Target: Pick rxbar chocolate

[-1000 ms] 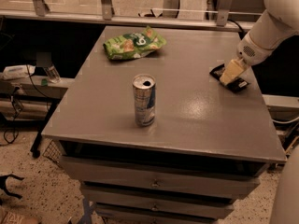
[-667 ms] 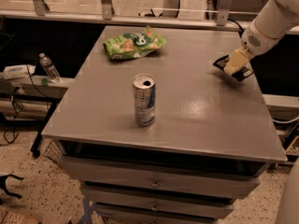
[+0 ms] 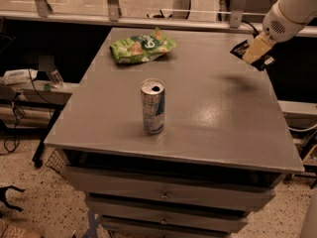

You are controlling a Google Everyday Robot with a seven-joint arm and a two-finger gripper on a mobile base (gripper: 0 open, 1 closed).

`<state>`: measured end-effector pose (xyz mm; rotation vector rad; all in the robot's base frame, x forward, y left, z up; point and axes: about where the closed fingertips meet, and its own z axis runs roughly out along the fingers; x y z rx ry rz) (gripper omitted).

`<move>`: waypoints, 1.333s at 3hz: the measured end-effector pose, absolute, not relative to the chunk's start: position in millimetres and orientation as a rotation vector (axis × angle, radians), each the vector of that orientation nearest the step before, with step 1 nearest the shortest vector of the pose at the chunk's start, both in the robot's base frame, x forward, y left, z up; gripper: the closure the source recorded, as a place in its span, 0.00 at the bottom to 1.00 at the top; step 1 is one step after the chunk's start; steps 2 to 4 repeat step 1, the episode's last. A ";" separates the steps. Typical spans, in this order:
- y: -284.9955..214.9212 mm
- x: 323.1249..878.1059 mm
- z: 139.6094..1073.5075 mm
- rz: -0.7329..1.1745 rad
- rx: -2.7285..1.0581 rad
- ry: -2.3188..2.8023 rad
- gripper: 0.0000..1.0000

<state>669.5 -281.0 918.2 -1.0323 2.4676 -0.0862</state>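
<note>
The rxbar chocolate (image 3: 241, 49), a small flat bar in a glossy black wrapper, hangs in the air at the right, above the grey table (image 3: 213, 118). My gripper (image 3: 255, 52), with pale fingers on a white arm, is shut on it and holds it well above the table's right side. The bar's dark shadow lies on the table below. Only the bar's middle is hidden by the fingers.
A silver-blue drink can (image 3: 152, 106) stands upright near the table's middle front. A green crinkled chip bag (image 3: 142, 45) lies at the back left. Drawers sit below the tabletop. A railing runs behind the table.
My gripper has lifted the rxbar chocolate off the table's right side and raised it upward and slightly right. The can and the chip bag have not moved.
</note>
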 end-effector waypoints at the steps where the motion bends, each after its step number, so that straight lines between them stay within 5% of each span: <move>1: -282.3 668.9 922.6 -0.070 -1.036 2.450 1.00; 4: -282.3 668.9 922.6 -0.070 -1.036 2.450 1.00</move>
